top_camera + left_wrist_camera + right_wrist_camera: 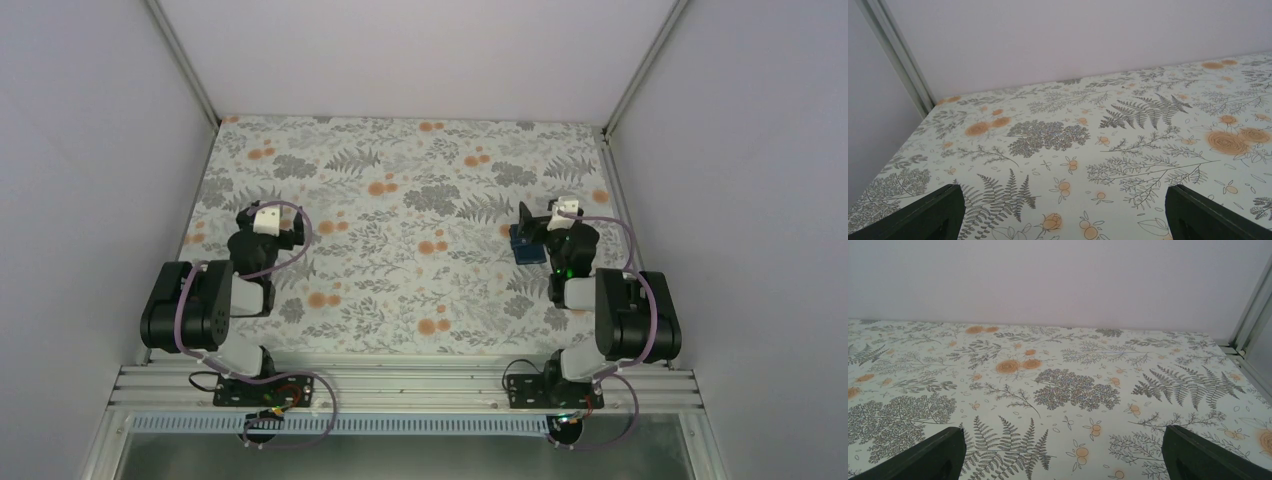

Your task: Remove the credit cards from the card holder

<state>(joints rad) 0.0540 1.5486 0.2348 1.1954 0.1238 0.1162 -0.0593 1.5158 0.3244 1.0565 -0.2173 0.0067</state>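
Half hidden at the right jaws from above: card holder point(524, 245), contents too small to tell. Cropped by both wrist views' lower edges: fingers point(933, 215).

Both end effectors point(1063, 202) point(1063, 442) have jaws spread wide

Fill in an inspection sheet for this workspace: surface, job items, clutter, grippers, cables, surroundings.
Surface: floral cloth covers the table and lies flat.
Job's things: the navy card holder lies on the cloth at the right, partly hidden by the right arm. No credit cards seen.
Clutter: nothing seen.
Grippers: left gripper is open, with only cloth between its fingers. Right gripper is open and holds nothing.
Cables: purple cables loop along both arms and around the bases.
Surroundings: plain pale walls on three sides, metal posts in the far corners, and a metal rail under the bases.
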